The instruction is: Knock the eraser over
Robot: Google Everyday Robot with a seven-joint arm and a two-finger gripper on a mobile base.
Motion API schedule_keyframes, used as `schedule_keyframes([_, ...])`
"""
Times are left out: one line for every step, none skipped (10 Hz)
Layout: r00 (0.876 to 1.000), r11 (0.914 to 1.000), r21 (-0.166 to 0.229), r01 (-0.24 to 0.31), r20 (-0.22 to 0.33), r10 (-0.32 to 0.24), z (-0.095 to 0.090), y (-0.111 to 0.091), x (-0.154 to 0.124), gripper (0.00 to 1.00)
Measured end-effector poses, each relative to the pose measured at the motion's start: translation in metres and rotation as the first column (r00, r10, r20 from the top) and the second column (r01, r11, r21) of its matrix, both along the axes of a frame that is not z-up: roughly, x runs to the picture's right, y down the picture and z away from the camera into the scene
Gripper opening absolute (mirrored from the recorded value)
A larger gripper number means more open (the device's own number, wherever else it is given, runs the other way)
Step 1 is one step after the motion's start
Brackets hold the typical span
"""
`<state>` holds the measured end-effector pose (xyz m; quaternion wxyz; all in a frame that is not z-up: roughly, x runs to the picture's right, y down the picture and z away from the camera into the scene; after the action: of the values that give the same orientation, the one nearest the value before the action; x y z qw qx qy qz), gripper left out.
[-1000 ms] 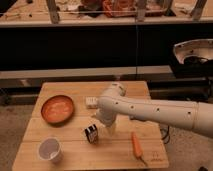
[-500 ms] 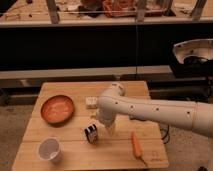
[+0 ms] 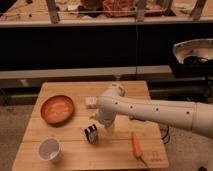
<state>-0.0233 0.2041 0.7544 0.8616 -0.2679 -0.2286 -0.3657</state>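
Note:
The eraser (image 3: 91, 134), a small black block with a white patch, stands on the wooden table (image 3: 60, 159) near its middle front. My gripper (image 3: 106, 125) hangs at the end of the white arm (image 3: 150, 111), just right of the eraser and slightly behind it, close to it. Whether it touches the eraser cannot be told.
An orange plate (image 3: 57, 108) lies at the table's left. A white cup (image 3: 49, 149) stands at the front left. A carrot (image 3: 137, 145) lies at the front right. A small pale object (image 3: 91, 102) sits behind the gripper. A dark shelf runs behind the table.

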Motion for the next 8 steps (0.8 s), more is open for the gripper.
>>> schedule_keyframes([1.000, 1.0000, 0.000, 0.002, 0.003, -0.002, -0.0003, 0.0002, -0.0005, 0.80])
schedule_keyframes([1.000, 1.0000, 0.000, 0.003, 0.007, -0.003, -0.0004, 0.0006, -0.0011, 0.80])
schedule_keyframes([1.000, 1.0000, 0.000, 0.005, 0.013, -0.005, -0.0009, 0.0011, -0.0018, 0.80])
schedule_keyframes([1.000, 1.0000, -0.001, 0.006, 0.016, -0.006, -0.0011, 0.0014, -0.0022, 0.80])
schedule_keyframes([1.000, 1.0000, 0.000, 0.007, 0.019, -0.007, -0.0011, 0.0016, -0.0032, 0.80])
schedule_keyframes([1.000, 1.0000, 0.000, 0.010, 0.024, -0.010, -0.0011, 0.0021, -0.0041, 0.80])
schedule_keyframes([1.000, 0.9999, 0.000, 0.011, 0.027, -0.011, -0.0009, 0.0023, -0.0047, 0.79])
schedule_keyframes([0.999, 0.9999, 0.000, 0.012, 0.030, -0.012, -0.0013, 0.0026, -0.0057, 0.72])
